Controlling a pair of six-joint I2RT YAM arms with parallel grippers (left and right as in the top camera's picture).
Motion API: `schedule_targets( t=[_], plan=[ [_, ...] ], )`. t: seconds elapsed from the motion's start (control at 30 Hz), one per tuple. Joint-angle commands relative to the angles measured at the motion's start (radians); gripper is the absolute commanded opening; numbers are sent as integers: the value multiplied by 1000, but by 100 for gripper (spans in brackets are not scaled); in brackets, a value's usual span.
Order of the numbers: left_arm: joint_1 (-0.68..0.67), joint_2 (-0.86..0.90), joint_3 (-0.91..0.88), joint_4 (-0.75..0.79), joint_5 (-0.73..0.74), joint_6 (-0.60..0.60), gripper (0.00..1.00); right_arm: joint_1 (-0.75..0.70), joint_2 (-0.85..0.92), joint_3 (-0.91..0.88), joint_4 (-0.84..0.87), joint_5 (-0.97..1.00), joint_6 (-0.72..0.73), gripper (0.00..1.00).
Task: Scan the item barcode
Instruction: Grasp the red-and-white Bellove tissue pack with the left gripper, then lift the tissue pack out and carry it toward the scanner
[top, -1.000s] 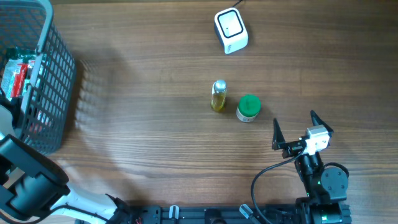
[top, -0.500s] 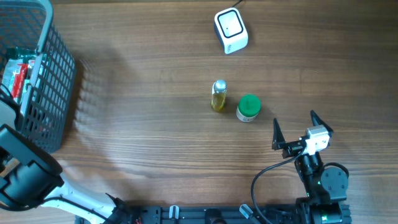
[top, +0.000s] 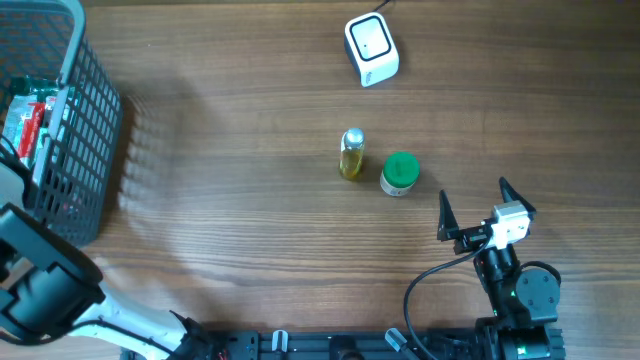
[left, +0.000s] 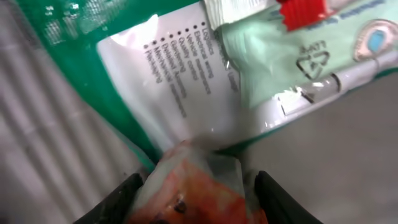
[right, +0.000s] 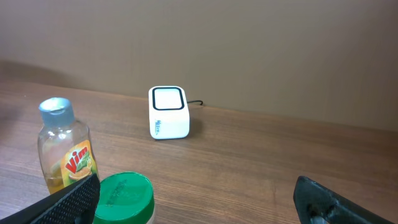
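Shifted slightly since a second ago, the left arm (top: 40, 290) sits at the overhead view's 8 o'clock corner, reaching into the wire basket (top: 95, 120) at 9 o'clock on the desk (top: 250, 230). Nothing else has stirred.

On the wrist camera, the left hand (left: 198, 182) has its fingers (left: 118, 202) pressed to either side of a crumpled orange-red packet (left: 186, 199), the item to be scanned. It lies at 6 o'clock in that view, against a green-and-white pouch (left: 180, 93) (its long axis cannot be made out, since the lower part is cut off). The wrapper looks soft, wrinkled and translucent at its top edge, and no barcode shows.

The scanner (top: 371, 48) stands at 1 o'clock on the desk, roughly toward 3 o'clock from the basket. The left arm is plainly the nearer to the packet.

The right hand (top: 472, 192) idles at 4 o'clock, spread wide and empty, facing a small bottle (top: 351, 153) and a green-lidded jar (top: 400, 172).
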Motion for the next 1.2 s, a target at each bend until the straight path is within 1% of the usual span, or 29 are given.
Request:
schedule_targets(
  t=[0.0, 0.17, 0.33, 0.5, 0.7, 0.8, 0.93, 1.03, 1.17],
  plan=[
    [0, -115, 23, -11, -1, 5, 45, -5, 2, -1, 6, -13, -6, 100],
    [0, -212, 30, -3, -2, 5, 44, -5, 2, -1, 6, -13, -6, 100],
    [0, -340, 103, -2, 18, 1, 42, -5, 2, -1, 6, -13, -6, 100],
    [-4, -478, 164, 23, 100, 0, 41, -5, 2, -1, 6, -13, -6, 100],
    [-48, -605, 164, 33, 181, -64, 41, -5, 2, -1, 6, -13, -6, 100],
    [-156, -631, 164, 8, 182, -79, 41, -5, 2, -1, 6, -13, -6, 100],
    [-311, -623, 164, -61, 175, -82, 41, -5, 2, -1, 6, -13, -6, 100],
    [-476, -598, 164, -137, 151, -82, 42, -5, 2, -1, 6, -13, -6, 100],
    [-680, -553, 163, -169, 123, -82, 43, -5, 2, -1, 6, -13, -6, 100]
  ],
)
